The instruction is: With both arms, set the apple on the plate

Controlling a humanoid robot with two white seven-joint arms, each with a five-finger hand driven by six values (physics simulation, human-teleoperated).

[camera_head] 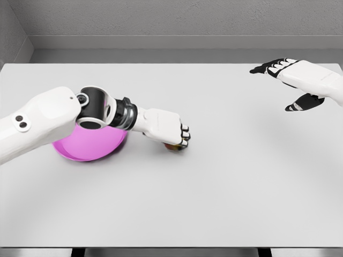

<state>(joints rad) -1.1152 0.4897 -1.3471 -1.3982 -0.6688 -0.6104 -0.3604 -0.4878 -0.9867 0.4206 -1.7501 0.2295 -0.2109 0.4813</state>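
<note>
My left hand reaches in from the lower left and sits just right of the pink plate. Its fingers are curled down over a small reddish-brown apple, of which only a sliver shows under the palm. The left forearm crosses above the plate and hides its upper part. My right hand hovers at the far right of the table, fingers spread and holding nothing.
The grey table stretches across the whole view, with a wall behind its far edge and its front edge near the bottom of the picture.
</note>
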